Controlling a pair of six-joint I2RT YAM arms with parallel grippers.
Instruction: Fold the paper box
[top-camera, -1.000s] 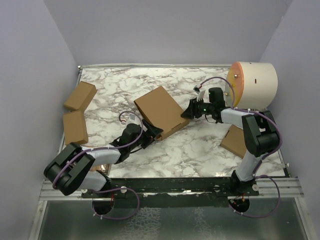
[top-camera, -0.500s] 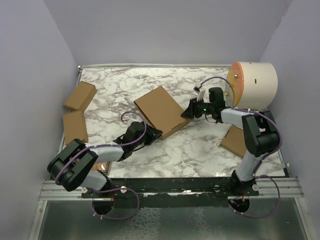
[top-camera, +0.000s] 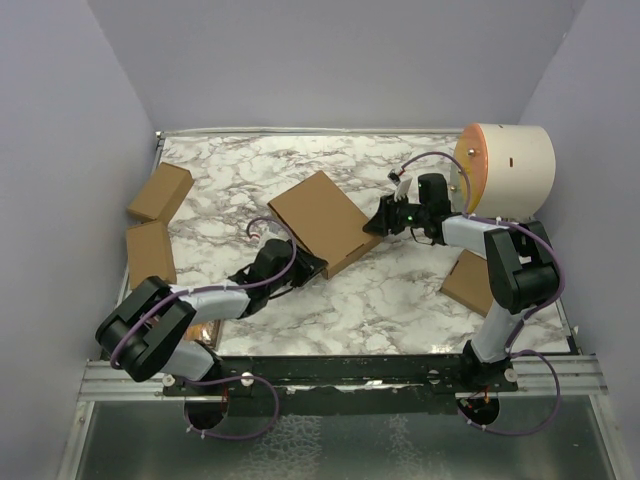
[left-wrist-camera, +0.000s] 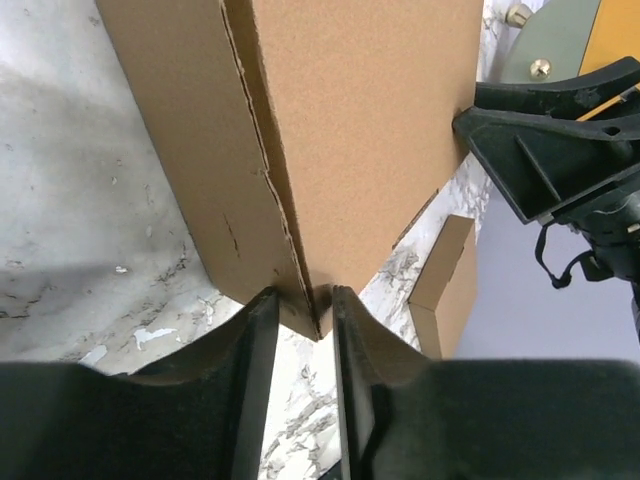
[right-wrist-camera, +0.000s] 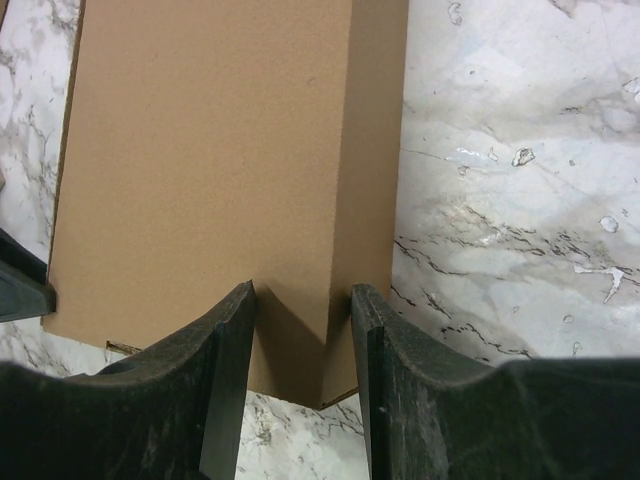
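Observation:
The paper box (top-camera: 318, 215) lies closed and skewed in the middle of the marble table, a plain brown slab. My left gripper (top-camera: 312, 268) is at its near corner. In the left wrist view the box (left-wrist-camera: 370, 120) has that corner pinched between the narrow fingers of the left gripper (left-wrist-camera: 303, 295). My right gripper (top-camera: 375, 224) holds the box's right corner. In the right wrist view the right gripper (right-wrist-camera: 300, 290) straddles that corner of the box (right-wrist-camera: 200, 150), one finger over the top face and the other against the side face.
Two small brown boxes (top-camera: 160, 192) (top-camera: 150, 253) lie at the table's left edge and a third (top-camera: 468, 282) at the right, by the right arm. A cream cylinder with an orange end (top-camera: 510, 170) stands at the back right.
My left gripper has slid forward to the box's near corner and its jaws have closed from wide to narrow around it. The right arm and the box have not moved.

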